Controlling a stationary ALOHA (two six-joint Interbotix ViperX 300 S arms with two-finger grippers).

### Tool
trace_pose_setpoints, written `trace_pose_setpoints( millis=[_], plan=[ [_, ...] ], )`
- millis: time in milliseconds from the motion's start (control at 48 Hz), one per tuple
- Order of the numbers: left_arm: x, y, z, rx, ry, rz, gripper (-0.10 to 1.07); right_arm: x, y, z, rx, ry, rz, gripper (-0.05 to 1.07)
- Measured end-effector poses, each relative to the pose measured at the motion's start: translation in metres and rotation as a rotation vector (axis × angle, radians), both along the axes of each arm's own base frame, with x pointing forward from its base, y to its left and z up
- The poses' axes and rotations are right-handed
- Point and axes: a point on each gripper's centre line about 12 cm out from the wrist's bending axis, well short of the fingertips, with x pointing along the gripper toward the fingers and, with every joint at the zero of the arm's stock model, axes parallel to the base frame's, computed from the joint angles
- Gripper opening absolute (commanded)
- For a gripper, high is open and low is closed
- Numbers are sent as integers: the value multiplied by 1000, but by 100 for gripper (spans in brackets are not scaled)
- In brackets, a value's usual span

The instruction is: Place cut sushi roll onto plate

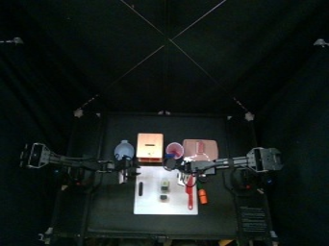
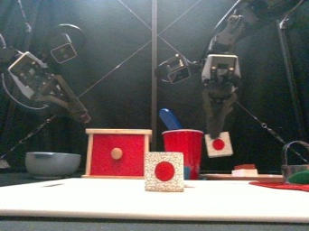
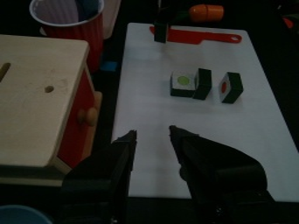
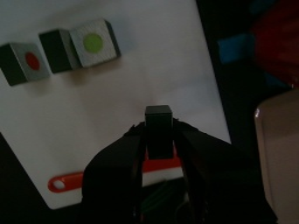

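My right gripper (image 2: 216, 133) is shut on one cut sushi roll piece (image 2: 219, 144) with a red core and holds it up above the table. In the right wrist view the piece (image 4: 158, 113) shows as a dark block between the jaws, above the white board (image 4: 128, 96). Three more pieces, one with a green core (image 3: 186, 82) and one with a red core (image 3: 232, 86), lie on the board. The pinkish plate (image 1: 199, 149) lies behind the board, right of the gripper, and also shows in the right wrist view (image 4: 281, 131). My left gripper (image 3: 149, 140) is open and empty over the board's left part.
A red-handled knife (image 3: 205, 37) and an orange thing (image 3: 207, 10) lie at the board's right side. An orange-tan box (image 1: 150, 144), a red cup (image 2: 183, 152) and a grey bowl (image 2: 53, 163) stand behind the board, left of the plate.
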Motion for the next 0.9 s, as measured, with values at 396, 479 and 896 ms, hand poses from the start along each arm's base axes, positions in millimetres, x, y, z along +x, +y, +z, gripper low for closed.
trace_pose_setpoints(
  millis=[396, 479, 896],
  plan=[
    [-2, 0, -3, 0, 11, 0, 77, -34, -104, -13, -28, -102, -337, 59],
    [-2, 0, -3, 0, 11, 0, 77, -36, -114, -21, -48, -88, -344, 59],
    [-2, 0, -4, -10, 15, 8, 77, -35, -127, -38, -79, -42, -332, 94]
  ],
)
